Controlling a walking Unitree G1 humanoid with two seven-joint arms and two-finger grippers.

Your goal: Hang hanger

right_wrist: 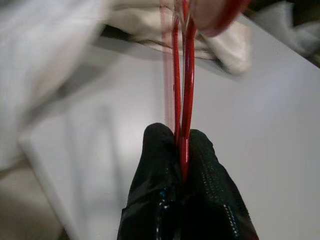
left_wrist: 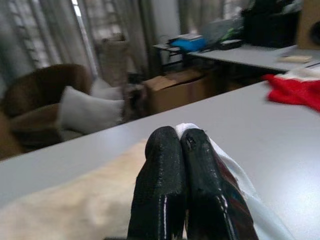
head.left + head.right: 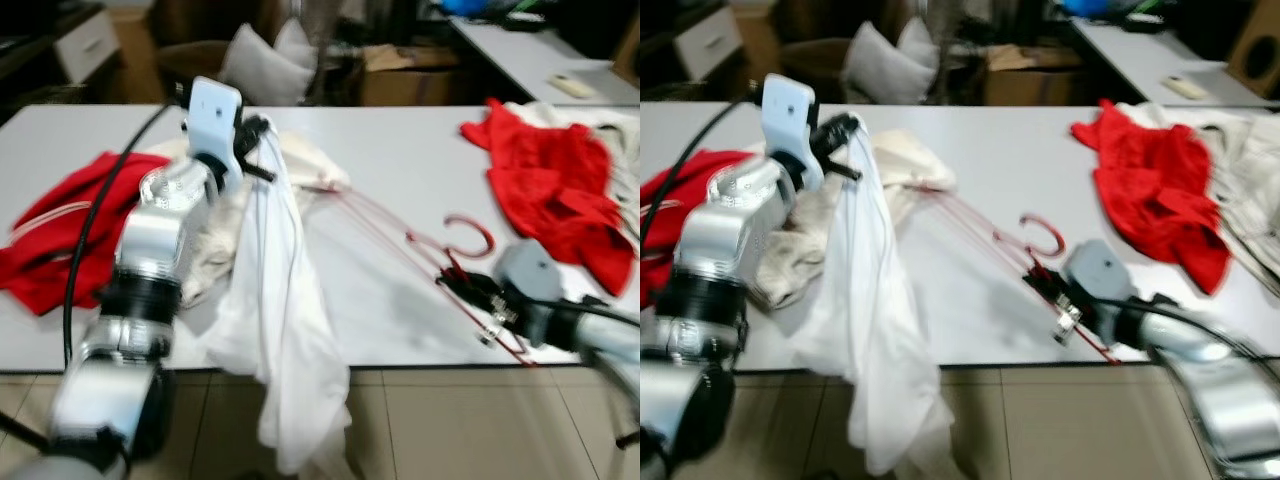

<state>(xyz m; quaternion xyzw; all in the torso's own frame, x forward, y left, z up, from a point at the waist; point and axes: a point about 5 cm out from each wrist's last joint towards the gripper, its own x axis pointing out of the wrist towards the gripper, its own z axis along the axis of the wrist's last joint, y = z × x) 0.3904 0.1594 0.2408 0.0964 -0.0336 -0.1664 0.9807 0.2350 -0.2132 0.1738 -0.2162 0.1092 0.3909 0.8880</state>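
The red hanger [image 3: 440, 262] lies low over the table [image 3: 400, 150], its wire pinched in the right tool [image 3: 470, 290]. Beyond its far end, the left tool [image 3: 250, 135] is clamped on a white shirt [image 3: 280, 330] trailing off the edge. The shirt is not yet threaded; hanging remains.

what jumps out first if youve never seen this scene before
The long white garment held up by the left gripper, which is shut on its top edge, draping off the front edge of the white table toward the floor. Next, the thin red hanger stretched across the table, one end clamped in the right gripper and the other stopping short of the garment. Bright red clothes lie heaped at the table's right and left ends.
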